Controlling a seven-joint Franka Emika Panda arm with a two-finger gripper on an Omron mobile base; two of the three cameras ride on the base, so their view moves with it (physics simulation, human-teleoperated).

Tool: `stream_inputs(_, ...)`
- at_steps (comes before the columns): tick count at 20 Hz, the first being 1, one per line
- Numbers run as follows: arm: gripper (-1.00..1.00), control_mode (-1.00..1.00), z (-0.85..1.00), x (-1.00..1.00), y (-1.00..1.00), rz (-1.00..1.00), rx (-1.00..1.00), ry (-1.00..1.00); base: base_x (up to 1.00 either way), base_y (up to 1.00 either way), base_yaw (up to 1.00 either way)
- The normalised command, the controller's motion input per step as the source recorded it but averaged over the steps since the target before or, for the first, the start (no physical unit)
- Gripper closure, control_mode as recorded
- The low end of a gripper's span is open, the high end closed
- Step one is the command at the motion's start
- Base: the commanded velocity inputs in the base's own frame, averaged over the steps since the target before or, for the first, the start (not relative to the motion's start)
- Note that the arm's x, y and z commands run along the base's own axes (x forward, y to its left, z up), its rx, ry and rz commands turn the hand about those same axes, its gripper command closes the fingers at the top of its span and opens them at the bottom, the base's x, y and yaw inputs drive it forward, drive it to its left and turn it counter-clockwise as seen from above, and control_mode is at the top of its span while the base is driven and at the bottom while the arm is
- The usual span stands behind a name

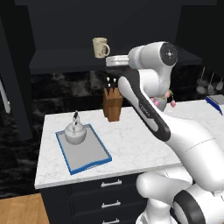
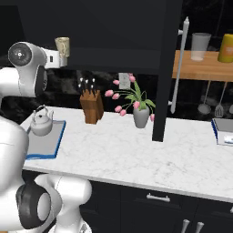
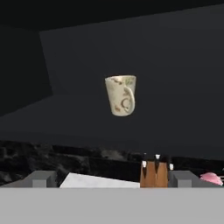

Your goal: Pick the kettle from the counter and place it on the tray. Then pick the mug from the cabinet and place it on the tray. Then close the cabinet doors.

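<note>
While the kettle sits on the tray at the counter's left end, mug upright on the cabinet shelf — gripper facing it, fingers spread wide, holding nothing.

The white marbled table carries the blue-rimmed tray at its 9 o'clock end, a knife block and flower vase toward 12 o'clock. The kettle sits on the tray. The mug stands on the cabinet shelf above.
</note>
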Motion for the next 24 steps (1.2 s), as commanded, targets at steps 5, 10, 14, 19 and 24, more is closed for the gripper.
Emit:
stream_inputs(5, -1.00, -1.00, 0.27, 0.60, -0.08, 0.01, 0.00, -0.06, 0.00, 0.00, 0.00)
stream_inputs(10, -1.00, -1.00, 0.24, 0.49, -0.02, 0.01, -0.02, 0.03, 0.00, 0.00, 0.00)
stream_inputs(14, -1.00, -1.00, 0.08, 0.06, 0.00, 0.08, -0.05, 0.05, 0.00, 0.00, 0.00)
stream_inputs(19, -1.00, -1.00, -0.05, 0.00, 0.00, 0.12, -0.05, 0.02, 0.00, 0.00, 0.00)
stream_inputs(24, -1.00, -1.00, -0.22, 0.19, -0.01, 0.09, -0.06, 0.01, 0.00, 0.00, 0.00)
